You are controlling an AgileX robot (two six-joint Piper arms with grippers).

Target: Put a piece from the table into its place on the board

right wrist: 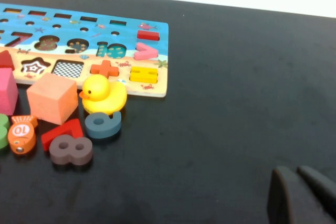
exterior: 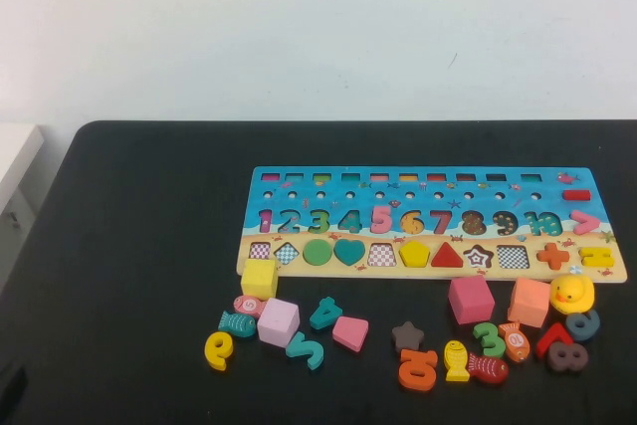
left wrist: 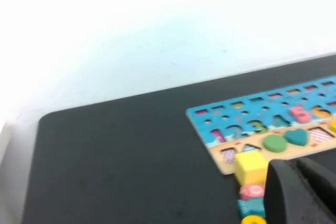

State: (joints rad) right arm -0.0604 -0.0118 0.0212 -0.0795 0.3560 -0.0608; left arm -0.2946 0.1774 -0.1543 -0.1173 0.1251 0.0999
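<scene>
The yellow pentagon [exterior: 415, 254] lies flat in its cut-out in the sandy shape row of the board [exterior: 428, 181], between an empty trapezoid cut-out and the red triangle. The board lies on the black table [exterior: 139, 246] and also shows in the left wrist view [left wrist: 210, 116] and the right wrist view [right wrist: 157, 61]. Only a bit of my left gripper shows in the high view. My left gripper [left wrist: 296, 166] is shut and empty, at the table's near left corner, well away from the board. My right gripper [right wrist: 296, 170] is shut and empty over bare table, off the board's right end.
Loose pieces lie along the board's near edge: a yellow cube [exterior: 260, 279], a pink trapezoid-like piece [exterior: 350, 332], pink and orange cubes, a yellow duck [exterior: 571, 294], a star, fish and several numbers. The table's left part and far right are bare.
</scene>
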